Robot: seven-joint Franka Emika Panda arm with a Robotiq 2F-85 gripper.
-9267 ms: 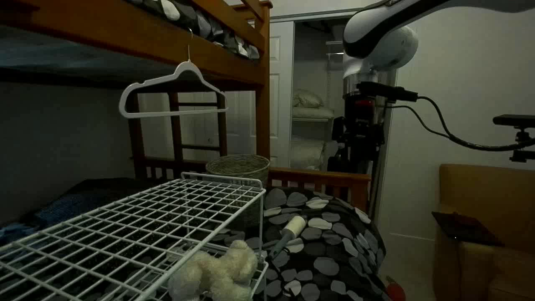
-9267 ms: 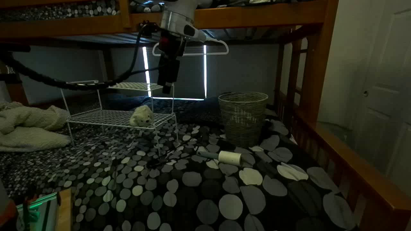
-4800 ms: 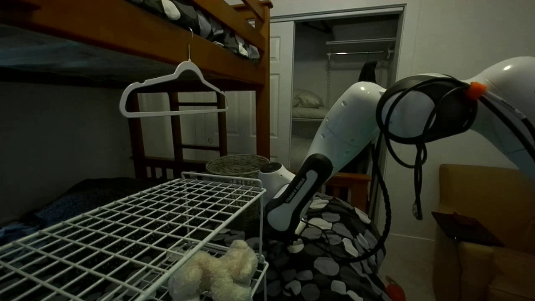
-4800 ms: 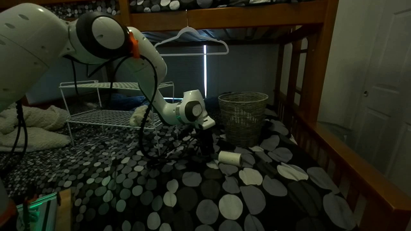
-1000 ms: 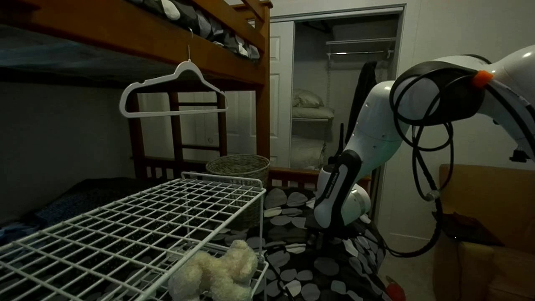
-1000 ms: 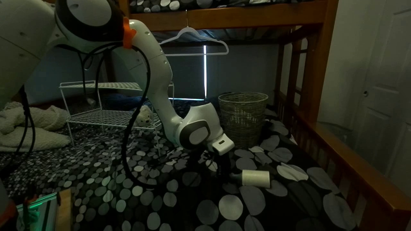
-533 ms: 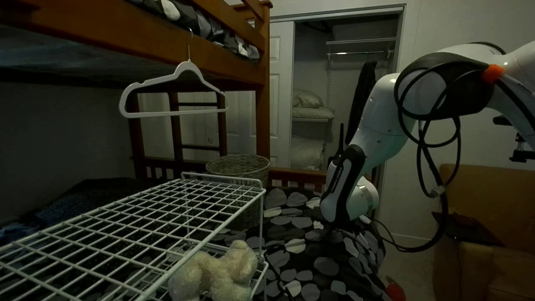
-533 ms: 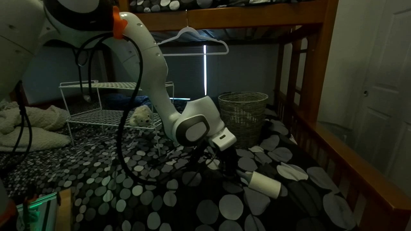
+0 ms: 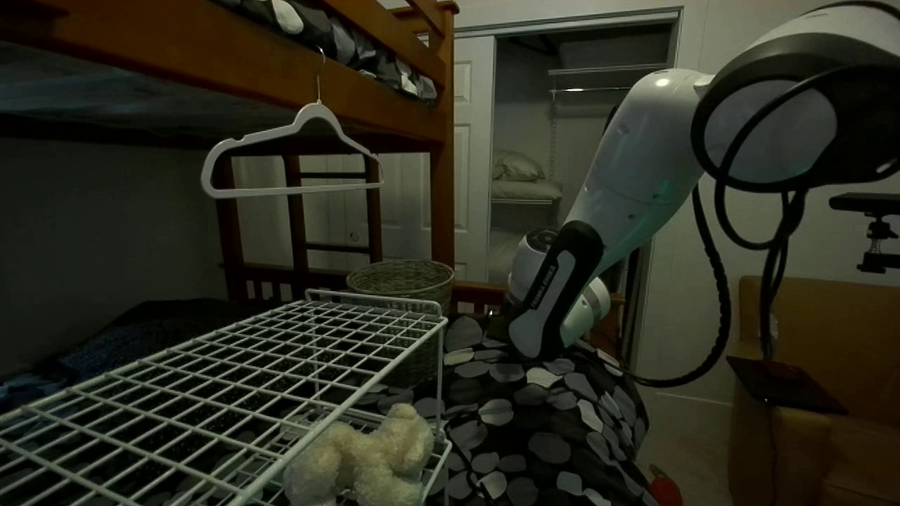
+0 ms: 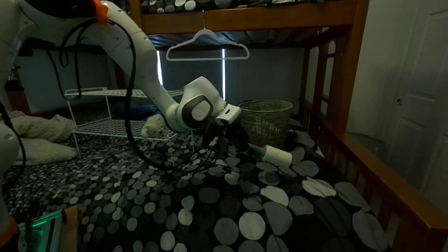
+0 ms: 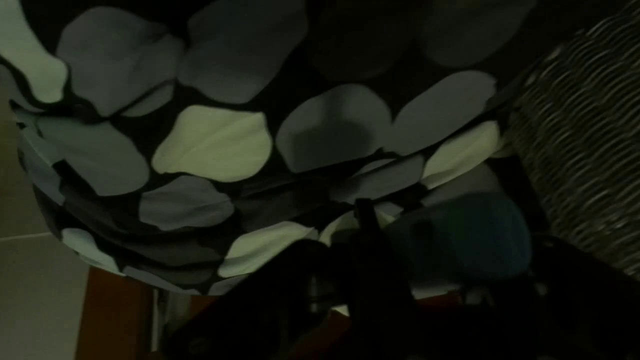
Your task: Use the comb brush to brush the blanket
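Observation:
The comb brush has the look of a lint roller, with a cream roller (image 10: 277, 156) and a grey-blue handle (image 11: 470, 235). My gripper (image 10: 245, 142) is shut on that handle; the black fingers (image 11: 367, 215) cross it in the wrist view. In an exterior view the roller points right and slightly down, close over the blanket (image 10: 245, 196); whether it touches is unclear. Black fabric with white and grey dots, the blanket also fills much of the wrist view. The arm hides gripper and brush in an exterior view where the blanket (image 9: 548, 450) bulges at the bed's end.
A woven basket (image 10: 265, 129) stands just behind the roller. To the arm's side is a white wire rack (image 9: 376, 299) with a teddy bear (image 9: 380, 457) on its lower shelf. A hanger (image 10: 206, 59) hangs above. A wooden rail (image 10: 385, 185) edges the bed.
Several seconds ago the brush lay on the blanket, the gripper empty; now it is held. Over the last second it swung tilted, then moved back and up toward the basket.

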